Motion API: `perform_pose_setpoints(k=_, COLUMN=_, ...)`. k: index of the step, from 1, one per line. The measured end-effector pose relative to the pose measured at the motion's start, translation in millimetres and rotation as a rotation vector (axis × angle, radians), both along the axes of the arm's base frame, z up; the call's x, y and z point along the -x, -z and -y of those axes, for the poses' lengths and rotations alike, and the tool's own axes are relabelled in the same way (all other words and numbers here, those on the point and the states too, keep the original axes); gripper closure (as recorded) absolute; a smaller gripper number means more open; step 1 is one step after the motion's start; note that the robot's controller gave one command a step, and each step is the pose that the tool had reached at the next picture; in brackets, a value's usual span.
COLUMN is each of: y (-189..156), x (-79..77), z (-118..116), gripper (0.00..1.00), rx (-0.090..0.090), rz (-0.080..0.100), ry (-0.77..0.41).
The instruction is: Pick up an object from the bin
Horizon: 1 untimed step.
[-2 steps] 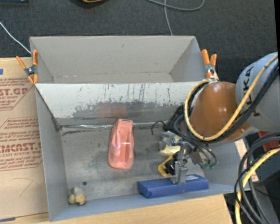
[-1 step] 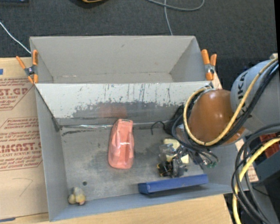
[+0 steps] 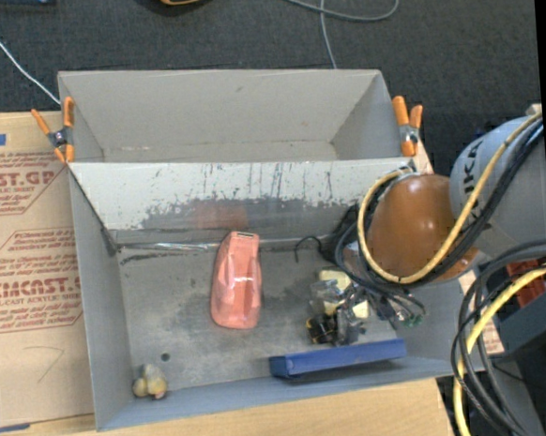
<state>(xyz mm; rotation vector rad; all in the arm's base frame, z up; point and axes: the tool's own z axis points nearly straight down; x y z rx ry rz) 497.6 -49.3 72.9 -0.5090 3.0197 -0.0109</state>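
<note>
My gripper is low over the bin floor at the right, just behind a flat blue bar that lies along the front wall. A pink, rounded, oblong thing lies in the middle of the floor, well to the gripper's left and apart from it. The dark gripper parts blend with whatever is under them, so I cannot make out anything held there.
A small tan lump rests in the front left corner. The arm with its brown dome and looped cables covers the bin's right side. Bare floor stretches between the pink thing and the left wall.
</note>
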Motion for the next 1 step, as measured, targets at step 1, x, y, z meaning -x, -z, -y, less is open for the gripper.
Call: perform_pose_setpoints(k=1, y=2.7, x=-2.6, z=13.1, gripper=1.00, rx=0.001, rz=0.003, ry=-0.025)
